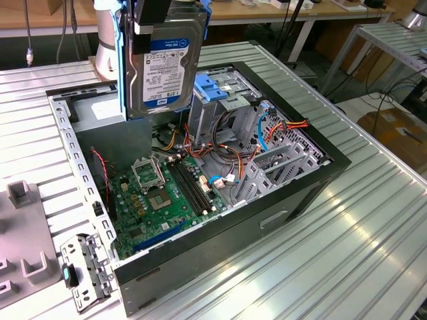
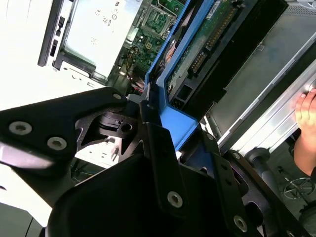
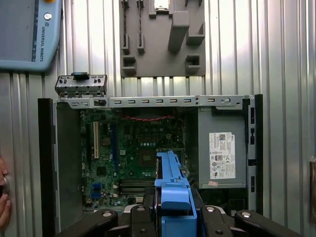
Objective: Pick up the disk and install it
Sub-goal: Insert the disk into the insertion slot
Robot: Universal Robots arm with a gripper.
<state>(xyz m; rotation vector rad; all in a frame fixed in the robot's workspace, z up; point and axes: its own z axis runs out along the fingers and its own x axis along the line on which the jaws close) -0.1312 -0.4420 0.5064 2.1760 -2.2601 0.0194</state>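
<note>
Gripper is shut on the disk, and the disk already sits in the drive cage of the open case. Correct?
Not quite. The gripper is shut on the disk, but the exterior view shows the disk hanging on edge in the air above the open case, apart from the drive cage.

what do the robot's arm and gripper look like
The gripper is matte black, built from angular linkage plates fastened with round silver screws. The arm in the exterior view is a smooth, rounded, pale grey tube.
</note>
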